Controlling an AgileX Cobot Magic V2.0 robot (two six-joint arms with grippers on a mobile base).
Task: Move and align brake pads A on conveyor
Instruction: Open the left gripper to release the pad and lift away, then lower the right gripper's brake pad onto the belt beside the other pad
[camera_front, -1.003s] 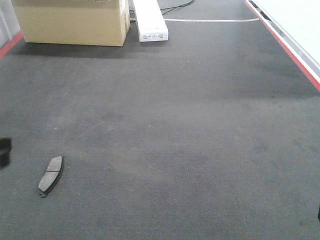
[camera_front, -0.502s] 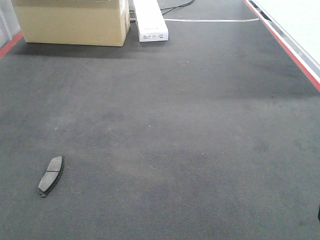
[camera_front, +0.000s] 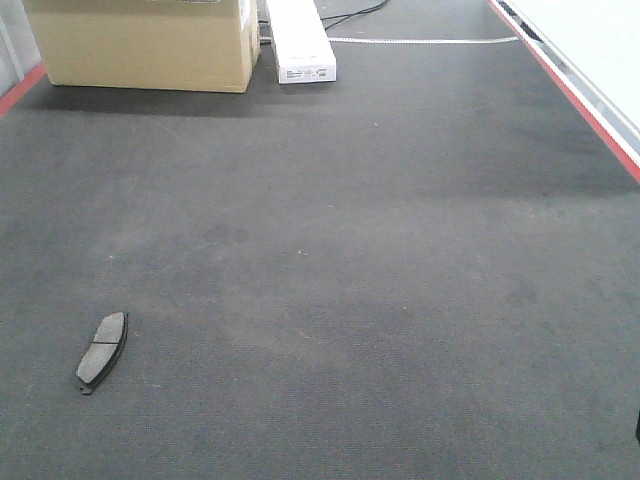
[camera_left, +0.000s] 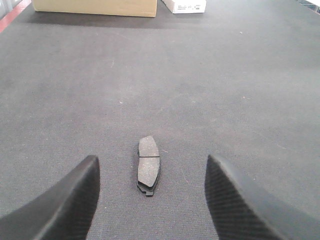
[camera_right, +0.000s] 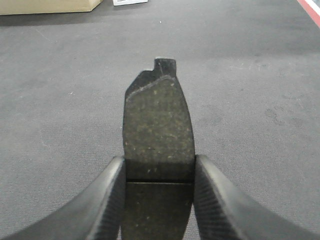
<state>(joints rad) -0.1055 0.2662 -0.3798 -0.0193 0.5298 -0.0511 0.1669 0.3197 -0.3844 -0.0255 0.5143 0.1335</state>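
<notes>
Pinching a brake pad (camera_right: 157, 125) by its nearer half, the right gripper (camera_right: 159, 162) has its two dark fingers (camera_right: 107, 200) pressed against the pad's long edges, one on each side. The pad juts forward past the fingertips with its speckled dark face up toward the camera. Its thin groove crosses it at finger level, and a small notched tab shows at its far end. The charcoal belt of the conveyor (camera_right: 260, 75) fills the view behind it.

The left gripper (camera_left: 152, 160) has its fingers (camera_left: 75, 195) spread wide with nothing between them. Just ahead of them a second pad (camera_left: 149, 165) lies flat on the belt, centred in the gap as the wrist camera sees it and apart from both fingertips. Its long axis points away from the camera and its groove runs across the middle.

In the front-facing view this second pad sits in the near left part of the belt, tilted slightly to the right, well apart from everything else. Farther off, at the far left of the belt, stands a cardboard box (camera_front: 150, 45), and a long white box (camera_front: 300, 40) lies just beside it on the right. A red stripe (camera_front: 570, 95) runs along the belt's right edge with the white side rail (camera_front: 600, 45) beyond it. A short piece of red edge also shows at the left, near the cardboard box.
</notes>
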